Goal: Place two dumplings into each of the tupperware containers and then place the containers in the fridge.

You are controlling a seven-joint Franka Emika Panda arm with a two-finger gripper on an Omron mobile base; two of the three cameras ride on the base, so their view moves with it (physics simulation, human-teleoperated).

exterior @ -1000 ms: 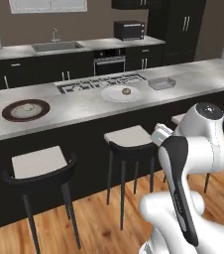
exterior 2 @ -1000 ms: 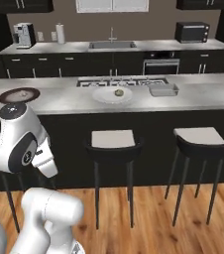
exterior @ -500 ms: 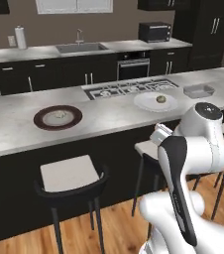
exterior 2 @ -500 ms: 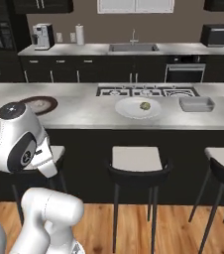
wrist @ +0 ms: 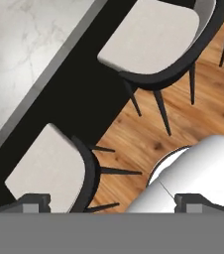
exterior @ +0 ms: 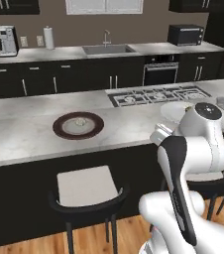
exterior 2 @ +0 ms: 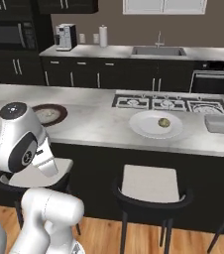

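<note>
Left base view: a dumpling [exterior: 80, 122] is sitting on the dark-rimmed plate [exterior: 59, 130] atop the island counter [exterior: 25, 136].

Right base view: another dumpling [exterior 2: 164, 122] is resting on the white plate [exterior 2: 141, 127], beside a clear container [exterior 2: 222, 124].

Hand view: the gripper [wrist: 111, 200], fingers spread wide and empty, is pointing down at stools [wrist: 153, 35]; the dumplings are out of sight.

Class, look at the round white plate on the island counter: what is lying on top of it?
One small dumpling lies on the white plate, right of centre. In the left base view the arm covers part of that plate.
</note>
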